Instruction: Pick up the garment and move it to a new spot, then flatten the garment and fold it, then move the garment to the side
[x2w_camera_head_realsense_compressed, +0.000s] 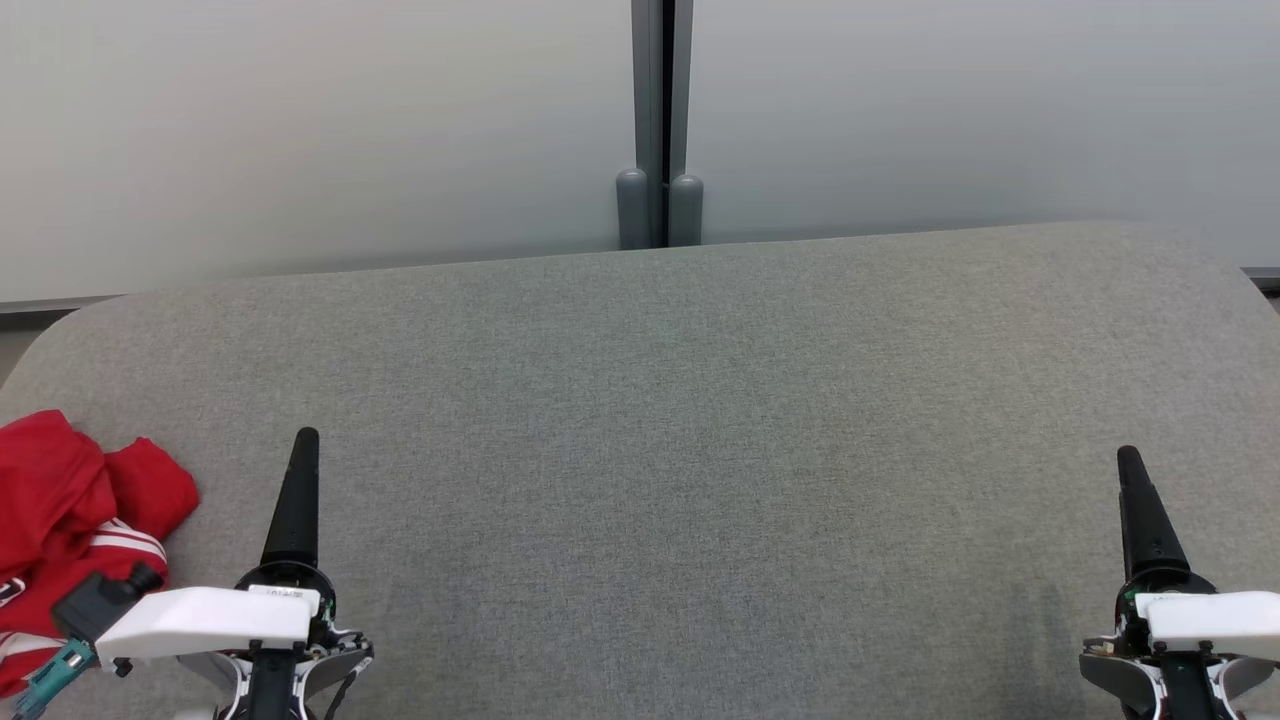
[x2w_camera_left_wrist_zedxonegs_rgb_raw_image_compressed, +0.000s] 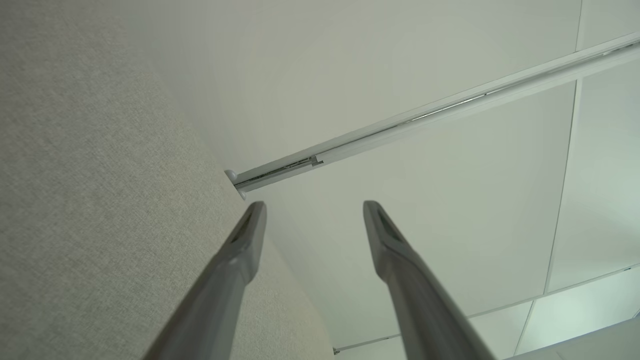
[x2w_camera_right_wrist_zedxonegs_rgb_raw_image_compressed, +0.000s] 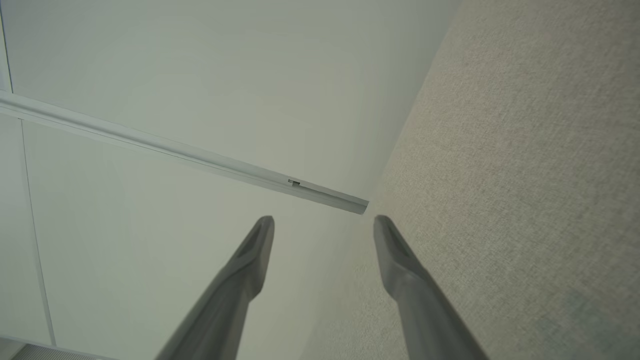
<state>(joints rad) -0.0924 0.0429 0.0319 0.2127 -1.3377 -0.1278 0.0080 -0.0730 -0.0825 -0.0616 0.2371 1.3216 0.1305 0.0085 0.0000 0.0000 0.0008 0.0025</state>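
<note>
Reaching the crumpled red garment (x2w_camera_head_realsense_compressed: 70, 510) at the left edge of the table (x2w_camera_head_realsense_compressed: 700, 420) should suit the nearby left gripper (x2w_camera_left_wrist_zedxonegs_rgb_raw_image_compressed: 314, 206) (like the right gripper (x2w_camera_right_wrist_zedxonegs_rgb_raw_image_compressed: 324, 220), open and empty), best pinching a raised fold.

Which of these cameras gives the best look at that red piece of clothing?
The head view: the red garment lies crumpled at lower left on the grey surface, partly cut off by the frame. Both wrist views look past open fingers at that surface and a pale wall.
</note>
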